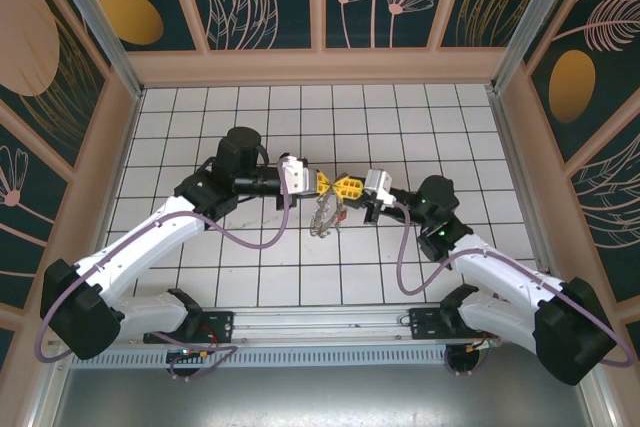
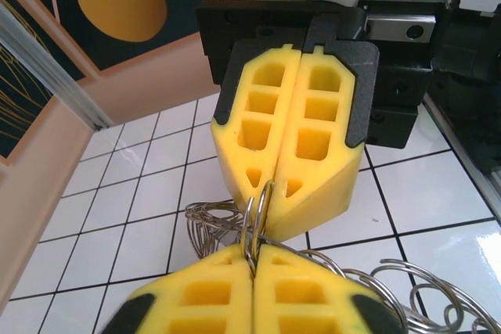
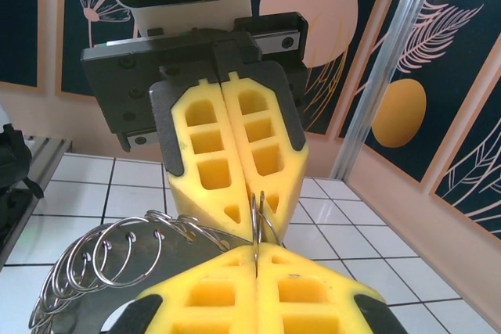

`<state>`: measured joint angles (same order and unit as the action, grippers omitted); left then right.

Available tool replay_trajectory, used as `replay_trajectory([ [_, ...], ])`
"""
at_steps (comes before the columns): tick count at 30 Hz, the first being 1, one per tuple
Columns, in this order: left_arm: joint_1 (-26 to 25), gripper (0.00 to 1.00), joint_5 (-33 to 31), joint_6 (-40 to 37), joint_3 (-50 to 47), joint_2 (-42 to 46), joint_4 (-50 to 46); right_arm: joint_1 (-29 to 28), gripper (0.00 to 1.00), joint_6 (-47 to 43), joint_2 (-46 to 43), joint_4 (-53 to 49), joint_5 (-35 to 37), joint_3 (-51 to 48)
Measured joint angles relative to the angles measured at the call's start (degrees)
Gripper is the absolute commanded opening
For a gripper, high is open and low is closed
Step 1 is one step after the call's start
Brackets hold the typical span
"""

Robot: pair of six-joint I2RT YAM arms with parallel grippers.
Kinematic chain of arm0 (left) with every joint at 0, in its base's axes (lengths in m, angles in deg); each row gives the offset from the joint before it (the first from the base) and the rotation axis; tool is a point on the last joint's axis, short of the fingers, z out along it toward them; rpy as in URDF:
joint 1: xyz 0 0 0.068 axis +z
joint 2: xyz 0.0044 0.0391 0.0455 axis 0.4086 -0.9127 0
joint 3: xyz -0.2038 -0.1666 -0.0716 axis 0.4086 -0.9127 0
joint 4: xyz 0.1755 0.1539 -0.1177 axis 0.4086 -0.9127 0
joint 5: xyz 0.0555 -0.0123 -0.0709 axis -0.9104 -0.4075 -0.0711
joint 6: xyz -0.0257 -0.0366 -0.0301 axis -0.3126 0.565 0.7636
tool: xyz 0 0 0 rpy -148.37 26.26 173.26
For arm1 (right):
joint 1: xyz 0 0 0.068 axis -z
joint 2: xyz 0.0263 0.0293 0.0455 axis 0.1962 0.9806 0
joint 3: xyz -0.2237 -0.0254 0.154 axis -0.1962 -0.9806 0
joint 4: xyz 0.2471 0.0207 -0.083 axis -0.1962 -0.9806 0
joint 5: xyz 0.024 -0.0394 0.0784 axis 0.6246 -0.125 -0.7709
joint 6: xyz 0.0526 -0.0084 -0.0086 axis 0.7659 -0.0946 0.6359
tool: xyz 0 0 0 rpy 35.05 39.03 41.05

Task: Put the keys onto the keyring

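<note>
Tabletop tiles [image 1: 200, 127] are spanned by both arms, which are brought nose to nose near the middle of the white grid. The left gripper [image 1: 324, 185] and the right gripper [image 1: 348, 187] are set almost touching, tip against tip. Between and just below them the keyring [image 1: 328, 215] is hung, its silvery coils drooping in a loose bunch; whether the lowest coils touch the tiles cannot be told. In both wrist views each pair of yellow fingers [image 2: 313, 138] is seen pressed flat together, with one thin wire loop [image 3: 259, 213] of the ring pinched in both grips at once. No gap is left in either pair. The step in hand is judged to be the holding and steadying of the ring, perhaps the parting of its wire, before any key is threaded. For the next move one grip would have to be let go so that a new hold can be taken on the ring, while the loop is held firmly by the other arm.
</note>
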<state>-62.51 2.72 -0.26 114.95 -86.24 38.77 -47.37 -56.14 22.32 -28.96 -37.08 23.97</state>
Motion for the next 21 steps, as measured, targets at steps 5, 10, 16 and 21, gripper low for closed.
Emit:
replay_trajectory([
  [5, -0.1, 0.15, 1.8, 1.2, 0.0, -0.1, 2.3, 0.0, 0.0, 0.9, 0.4, 0.2, -0.3, -0.4],
  [10, -0.4, 0.0, 1.8, 2.8, 0.1, -0.3, 2.7, 0.1, 0.0, 1.6, 1.0, 0.5, 0.2, -0.7],
  [16, -0.4, 0.26, 1.3, 2.1, 0.8, -0.5, 1.1, 0.1, 0.0, 1.6, 1.0, 0.4, 0.3, -0.8],
  [21, -0.5, 0.36, -1.4, 2.6, 2.6, -0.6, -0.3, 0.1, 0.0, 1.5, 0.9, -0.1, -0.1, -1.3],
])
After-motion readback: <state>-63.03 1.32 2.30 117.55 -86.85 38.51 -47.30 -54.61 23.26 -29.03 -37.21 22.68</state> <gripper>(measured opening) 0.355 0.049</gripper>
